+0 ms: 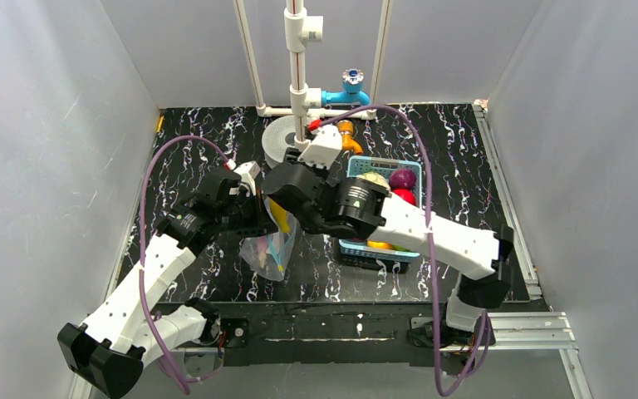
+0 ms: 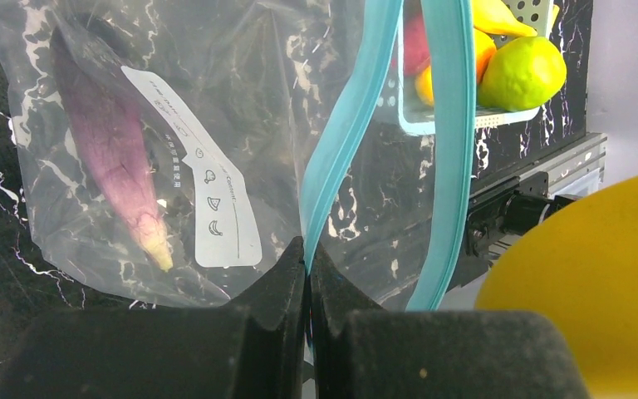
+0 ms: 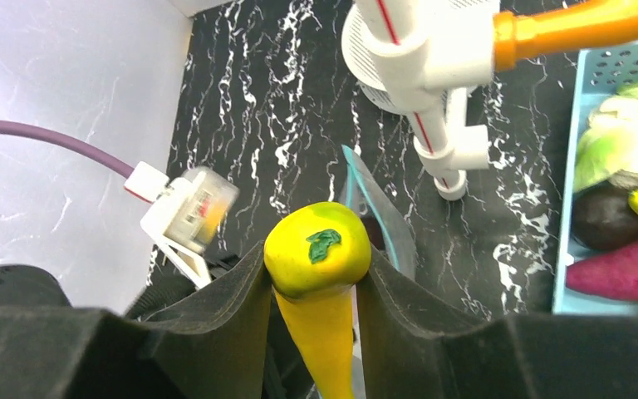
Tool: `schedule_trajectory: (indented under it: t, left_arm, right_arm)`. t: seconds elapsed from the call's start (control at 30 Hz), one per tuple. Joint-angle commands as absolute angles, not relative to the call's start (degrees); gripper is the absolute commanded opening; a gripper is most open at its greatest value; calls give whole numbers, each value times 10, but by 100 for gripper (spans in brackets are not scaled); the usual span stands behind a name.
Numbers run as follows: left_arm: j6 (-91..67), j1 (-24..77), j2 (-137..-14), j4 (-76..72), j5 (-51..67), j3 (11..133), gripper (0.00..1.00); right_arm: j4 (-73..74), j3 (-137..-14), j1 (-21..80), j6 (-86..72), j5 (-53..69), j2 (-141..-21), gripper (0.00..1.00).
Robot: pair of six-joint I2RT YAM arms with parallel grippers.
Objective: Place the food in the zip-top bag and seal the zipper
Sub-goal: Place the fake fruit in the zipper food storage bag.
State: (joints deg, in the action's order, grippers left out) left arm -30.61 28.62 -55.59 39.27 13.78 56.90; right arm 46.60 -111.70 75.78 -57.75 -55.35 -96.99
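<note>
Only a purple toy eggplant point(image 2: 112, 166) is bagged; my left end effector point(image 2: 307, 249) pinches the clear crinkly bag point(image 2: 241, 100) by its blue zipper strip point(image 2: 345, 125), my right end effector point(image 3: 314, 270) grips a yellow toy point(image 3: 320, 332).

Print stands on the white label point(image 2: 203, 179) of the bag point(image 2: 75, 249), seen in the left wrist view. It carries a column of four small dark pictograms, the lowest crescent-shaped. Beside them runs a line of tiny grey characters, perhaps Chinese, too small and skewed to read. No brand or number is legible in any view
</note>
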Motion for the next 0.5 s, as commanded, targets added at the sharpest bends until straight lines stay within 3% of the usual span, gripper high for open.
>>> schedule_trajectory:
  t: [0.0,0.47]
  left_arm:
    - [-308,288,-550,392,146,580,0]
    - [-316,287,-542,384,134,590,0]
  right_arm:
    - [592,-1227,759,-629,-598,-1031,1]
    - [741,-1241,759,-733,-571,-1088,1]
